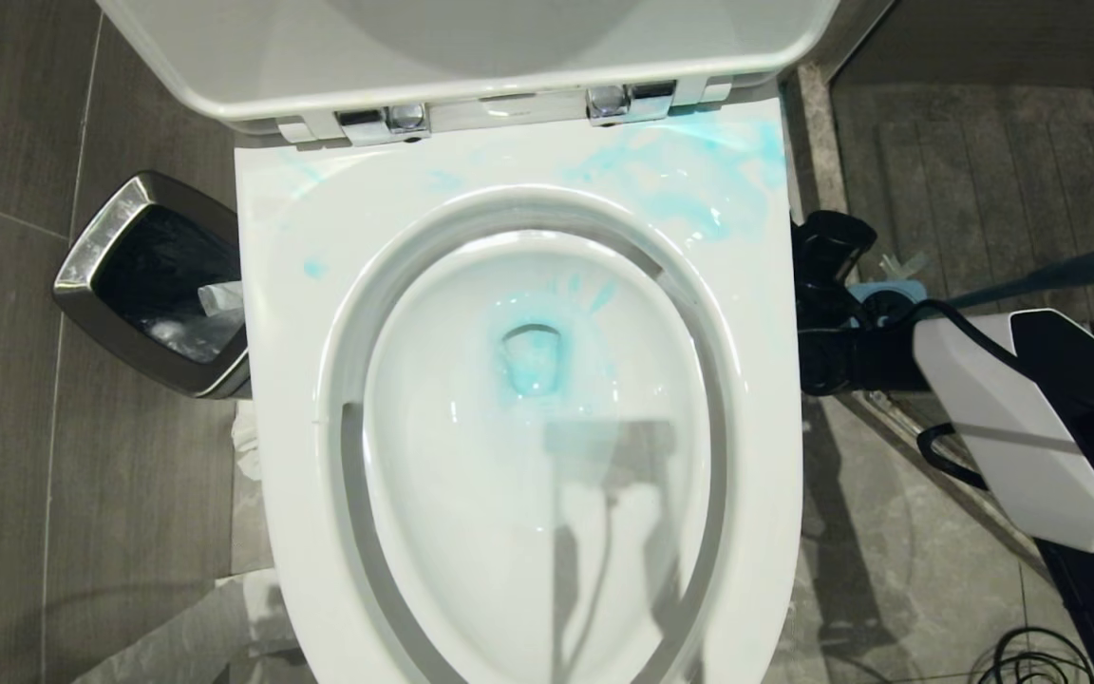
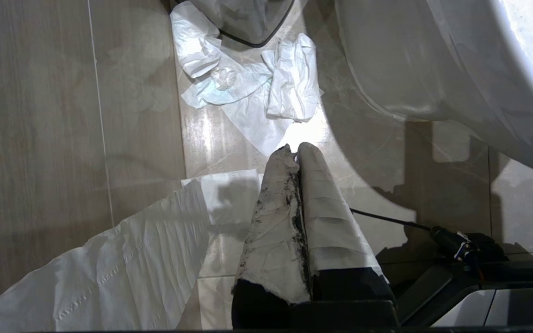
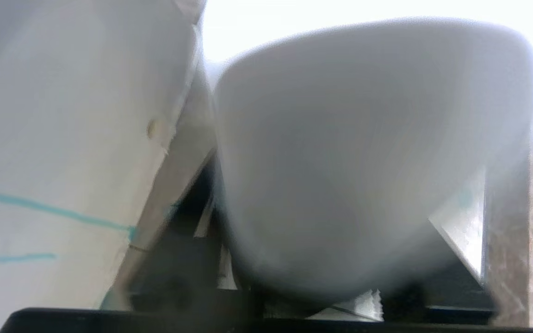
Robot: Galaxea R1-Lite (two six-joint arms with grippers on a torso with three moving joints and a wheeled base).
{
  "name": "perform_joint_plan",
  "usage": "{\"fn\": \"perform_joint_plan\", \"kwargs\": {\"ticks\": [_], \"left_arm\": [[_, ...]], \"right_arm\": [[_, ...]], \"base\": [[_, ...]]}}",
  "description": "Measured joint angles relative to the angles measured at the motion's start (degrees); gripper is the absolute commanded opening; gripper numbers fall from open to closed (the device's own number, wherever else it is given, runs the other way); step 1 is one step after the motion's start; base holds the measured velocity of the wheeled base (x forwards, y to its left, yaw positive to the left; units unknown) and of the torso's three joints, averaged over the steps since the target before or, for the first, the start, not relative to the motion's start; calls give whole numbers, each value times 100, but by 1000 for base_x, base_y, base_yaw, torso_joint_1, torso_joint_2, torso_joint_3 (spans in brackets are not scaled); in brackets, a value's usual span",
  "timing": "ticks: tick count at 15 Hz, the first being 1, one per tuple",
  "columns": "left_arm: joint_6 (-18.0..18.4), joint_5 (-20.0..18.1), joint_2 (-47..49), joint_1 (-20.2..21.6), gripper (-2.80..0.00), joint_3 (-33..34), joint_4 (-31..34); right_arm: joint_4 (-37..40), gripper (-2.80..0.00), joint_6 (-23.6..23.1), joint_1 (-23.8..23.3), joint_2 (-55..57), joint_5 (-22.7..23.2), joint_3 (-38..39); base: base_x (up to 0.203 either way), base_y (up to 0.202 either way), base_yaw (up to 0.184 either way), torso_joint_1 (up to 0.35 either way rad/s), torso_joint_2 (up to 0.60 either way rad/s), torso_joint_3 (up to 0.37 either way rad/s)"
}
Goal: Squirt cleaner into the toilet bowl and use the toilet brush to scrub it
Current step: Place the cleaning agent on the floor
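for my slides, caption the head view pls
Blue cleaner streaks the toilet bowl and seat; right hand beside it, by the toilet brush.

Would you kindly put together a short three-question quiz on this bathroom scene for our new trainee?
1. True or false: the toilet lid is shut down over the toilet bowl.
2. Multiple choice: the steel-rimmed waste bin stands A) beside the toilet on the robot's left, B) beside it on the robot's right, C) on the seat.
3. Fill in: the left gripper hangs above the tiled floor near crumpled tissue, with its fingers ___.
Key: 1 false, the lid is raised. 2 A. 3 shut.
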Motion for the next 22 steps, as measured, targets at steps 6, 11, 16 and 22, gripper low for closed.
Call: {"fn": "perform_joint_plan", "kwargs": {"ticks": [6,11,16,22], "left_arm": [[21,-7,0,0,-280,-6,7],[18,-7,0,0,-280,-6,7],[-48,-2,0,0,-280,0,2],[-50,-2,0,0,-280,0,0]], "right_arm": [[18,0,0,-11,123,-11,0],[24,0,0,-24,39,-138,275],[170,0,30,-27,-508,-275,1461],[-40,-280,33,-16,-1715,-527,3407]], "base": [[0,0,0,0,0,0],[0,0,0,0,0,0],[0,0,0,0,0,0],[0,0,0,0,0,0]]}}
